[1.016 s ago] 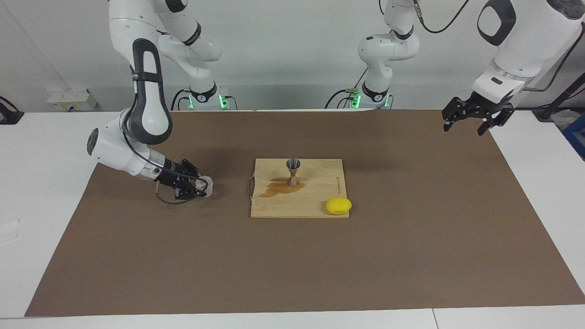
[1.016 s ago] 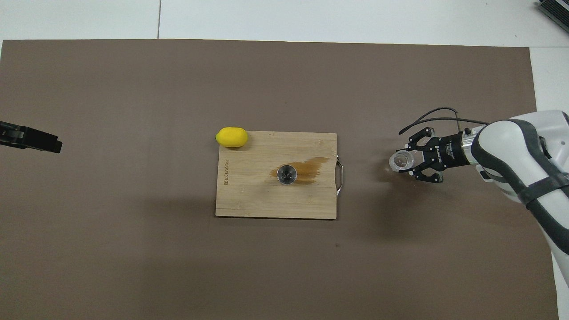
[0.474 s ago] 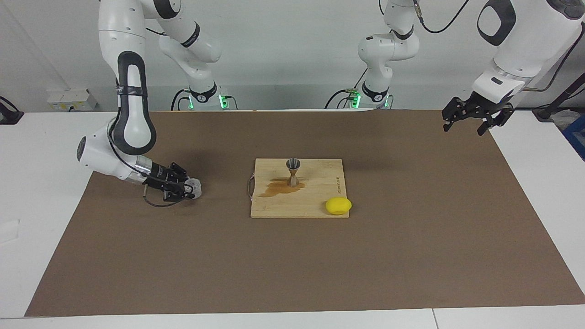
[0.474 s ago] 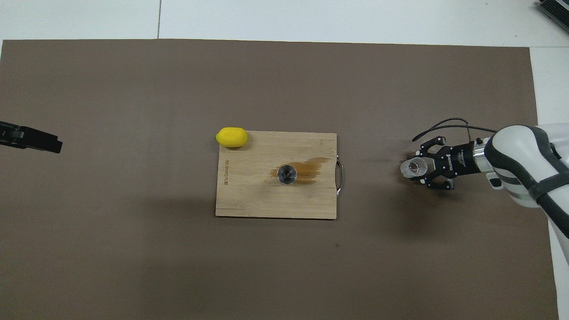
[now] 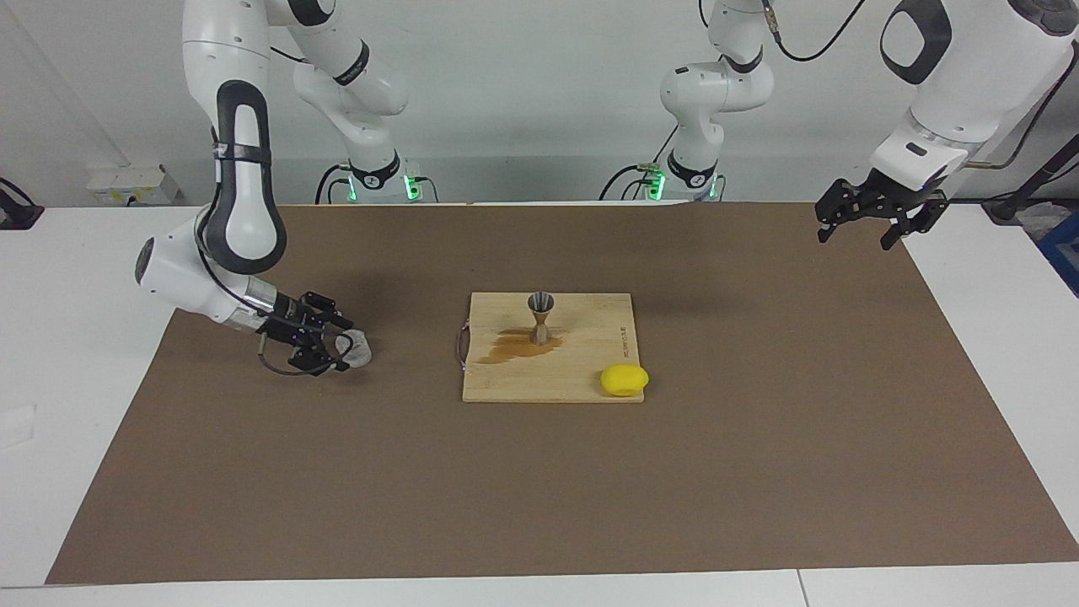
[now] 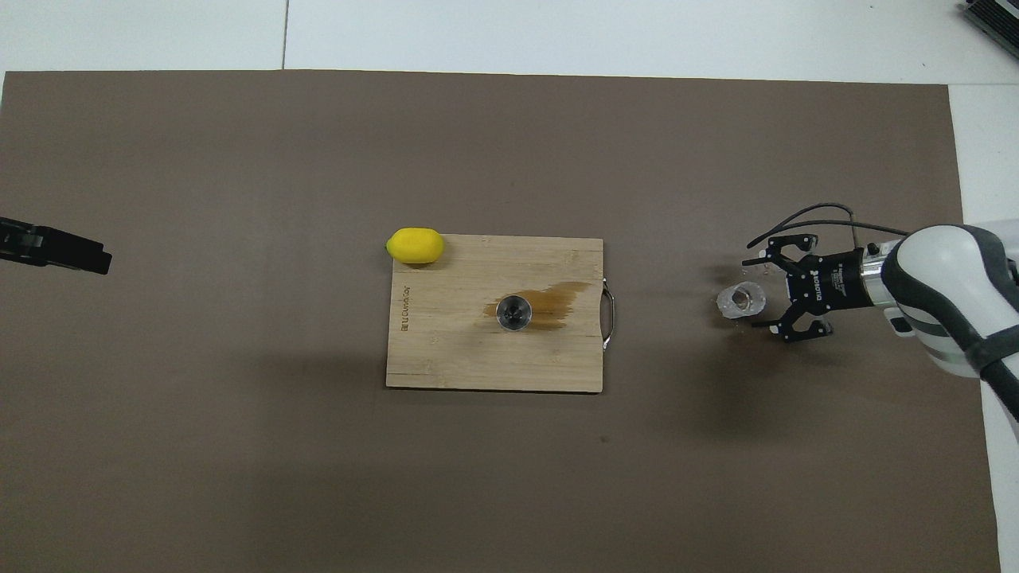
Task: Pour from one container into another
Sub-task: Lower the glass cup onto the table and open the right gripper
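Observation:
The clear glass tumbler (image 5: 358,348) (image 6: 741,300) stands on the brown mat toward the right arm's end of the table, apart from the board. My right gripper (image 5: 344,346) (image 6: 760,294) is low at the tumbler, open, its fingers spread to either side of the glass and off its wall. The silvery metal jigger (image 5: 540,317) (image 6: 513,312) stands upright on the wooden cutting board (image 5: 590,337) (image 6: 446,350), next to a brown wet stain (image 5: 510,346). My left gripper (image 5: 856,236) (image 6: 72,253) waits open, raised over the mat's edge at the left arm's end.
A yellow lemon (image 5: 625,380) (image 6: 415,245) lies at the board's corner farther from the robots, toward the left arm's end. The board has a metal handle (image 6: 609,318) on the edge facing the tumbler. The brown mat (image 5: 759,438) covers most of the white table.
My right gripper moved the tumbler a little farther from the board toward its own end of the table and opened off it. The left arm has not moved.

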Controlling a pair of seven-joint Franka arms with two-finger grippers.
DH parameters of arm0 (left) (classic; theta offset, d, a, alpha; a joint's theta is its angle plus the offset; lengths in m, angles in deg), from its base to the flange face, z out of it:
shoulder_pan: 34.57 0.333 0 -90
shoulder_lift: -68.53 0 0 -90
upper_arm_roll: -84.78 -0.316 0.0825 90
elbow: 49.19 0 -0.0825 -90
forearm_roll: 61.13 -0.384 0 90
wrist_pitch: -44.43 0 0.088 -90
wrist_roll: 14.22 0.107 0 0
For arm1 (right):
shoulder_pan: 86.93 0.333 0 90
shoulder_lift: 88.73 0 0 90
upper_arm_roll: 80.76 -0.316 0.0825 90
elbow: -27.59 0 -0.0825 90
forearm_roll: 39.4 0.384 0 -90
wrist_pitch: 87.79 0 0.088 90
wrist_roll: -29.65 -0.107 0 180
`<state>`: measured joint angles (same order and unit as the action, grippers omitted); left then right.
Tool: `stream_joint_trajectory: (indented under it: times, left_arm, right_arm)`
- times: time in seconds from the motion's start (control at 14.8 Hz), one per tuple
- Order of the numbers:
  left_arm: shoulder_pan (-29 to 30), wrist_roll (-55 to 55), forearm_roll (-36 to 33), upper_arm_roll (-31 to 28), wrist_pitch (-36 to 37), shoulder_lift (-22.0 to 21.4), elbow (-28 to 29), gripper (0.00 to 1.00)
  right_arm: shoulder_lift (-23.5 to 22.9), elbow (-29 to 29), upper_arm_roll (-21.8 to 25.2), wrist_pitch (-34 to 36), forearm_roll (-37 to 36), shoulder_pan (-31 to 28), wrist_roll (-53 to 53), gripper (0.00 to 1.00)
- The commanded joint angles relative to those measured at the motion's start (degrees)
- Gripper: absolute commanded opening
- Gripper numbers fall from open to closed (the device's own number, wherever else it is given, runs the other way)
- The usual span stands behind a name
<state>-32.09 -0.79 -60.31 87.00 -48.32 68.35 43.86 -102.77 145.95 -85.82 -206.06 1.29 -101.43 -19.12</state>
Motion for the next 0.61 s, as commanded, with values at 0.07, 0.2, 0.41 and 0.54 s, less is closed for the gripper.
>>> stream_joint_trajectory:
  times: [0.07, 0.2, 0.41, 0.54]
  left_arm:
    - [-0.72, -0.78, -0.83, -0.37, 0.03, -1.40, 1.34, 1.00]
    - [-0.72, -0.78, -0.83, -0.37, 0.11, -1.40, 1.34, 1.00]
    - [-0.72, -0.78, -0.83, -0.37, 0.11, -1.40, 1.34, 1.00]
    - [-0.72, -0.78, -0.83, -0.46, 0.11, -1.40, 1.34, 1.00]
  right_arm:
    - [5.50, 1.53, -0.48, -0.29, -6.39, 1.58, 1.48, 0.99]
    - [7.35, 0.91, -0.48, -0.38, -11.31, 3.08, 1.57, 0.99]
    - [10.24, -1.46, -0.56, -0.29, -20.89, 4.92, 2.18, 0.99]
    - [12.88, -1.64, -0.74, -0.20, -26.43, 6.50, 7.34, 0.99]
